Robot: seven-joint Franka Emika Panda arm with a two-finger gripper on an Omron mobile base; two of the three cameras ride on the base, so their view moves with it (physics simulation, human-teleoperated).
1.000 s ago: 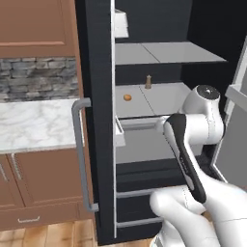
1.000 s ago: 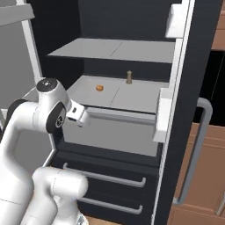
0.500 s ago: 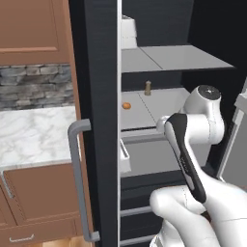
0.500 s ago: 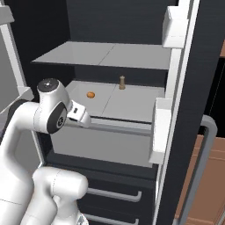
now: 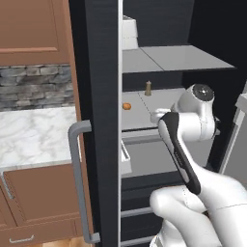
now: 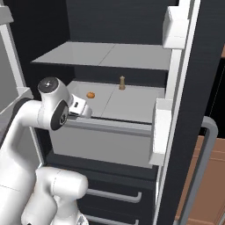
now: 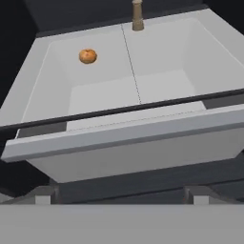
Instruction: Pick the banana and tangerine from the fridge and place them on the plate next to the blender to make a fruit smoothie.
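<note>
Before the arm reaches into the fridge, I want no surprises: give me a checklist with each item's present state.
1. Fridge door open: ok.
2. Tangerine located: ok, on the middle shelf, left half, standing free.
3. Path to the tangerine: ok, nothing lies between it and the shelf's front edge; the tan bottle stands apart at the back.
4. Gripper free to grasp: ok, fingertips spread, nothing between them.
5. Gripper within reach: not ok, it is in front of the shelf's front edge.
6. Banana located: cannot tell.
</note>
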